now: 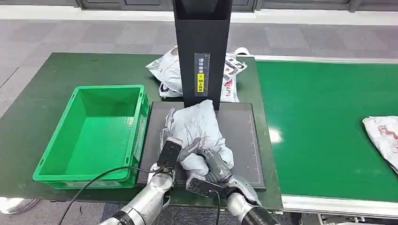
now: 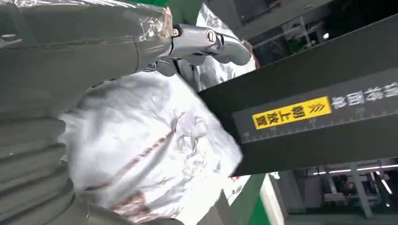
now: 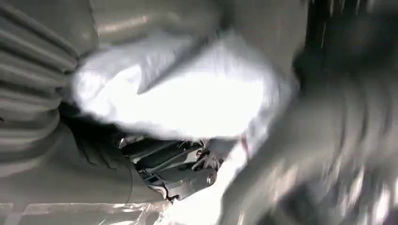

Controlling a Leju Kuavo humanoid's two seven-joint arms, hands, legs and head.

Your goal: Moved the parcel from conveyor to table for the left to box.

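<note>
A black post (image 1: 202,51) rises at the top center of the frame, closing the way behind the grey parcel (image 1: 199,131). The green bin (image 1: 96,133) at left stands open on top, just beside the black mat (image 1: 239,140). At right, the green conveyor (image 1: 319,126) lies mostly bare, one bag (image 1: 385,136) at its right edge.

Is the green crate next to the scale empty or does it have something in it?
Empty: the head view shows the green crate's bare floor, nothing inside.
</note>
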